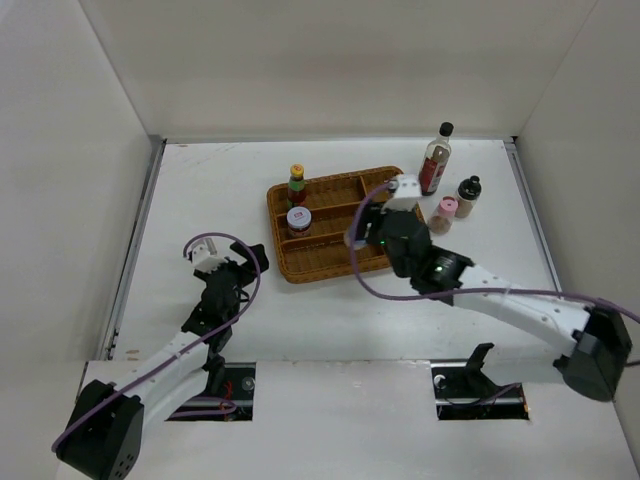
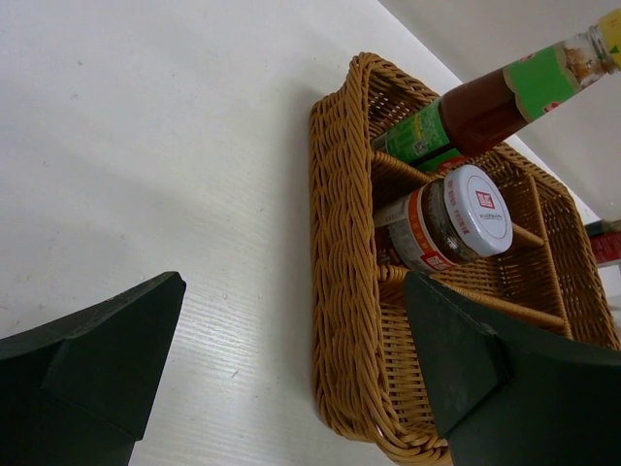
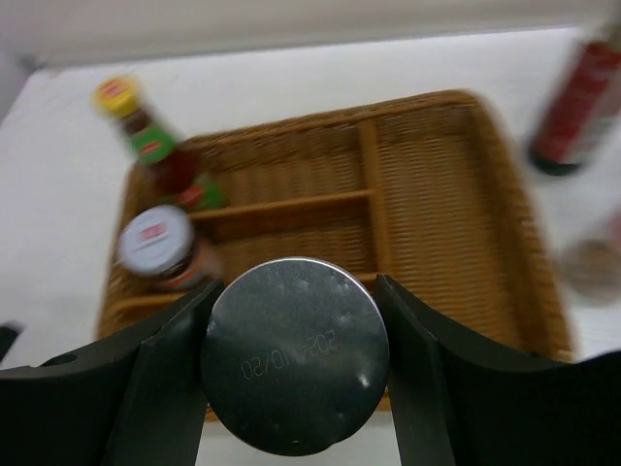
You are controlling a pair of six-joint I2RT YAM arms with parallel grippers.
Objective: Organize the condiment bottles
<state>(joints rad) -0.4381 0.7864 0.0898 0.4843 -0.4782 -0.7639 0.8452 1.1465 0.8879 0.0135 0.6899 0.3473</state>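
Over tray (image 1: pixel 322 268), gripper (image 3: pixel 296 335) (right) holds shaker (image 3: pixel 291 369).

The right gripper (image 3: pixel 296 289) has its dark fingers (image 3: pixel 155 388) pressed against both sides of a silver-based container (image 3: pixel 294 359), which hides part of the wicker tray's (image 3: pixel 446 204) near edge. A green-red bottle (image 3: pixel 160 146) stands in the tray's far-left compartment, with a white-lidded jar (image 3: pixel 160 243) in the next one nearer. Right of the tray, on the white surface (image 3: pixel 291 73), are a red-labelled dark bottle (image 3: pixel 582 102) and a blurred pinkish container (image 3: pixel 592 267).
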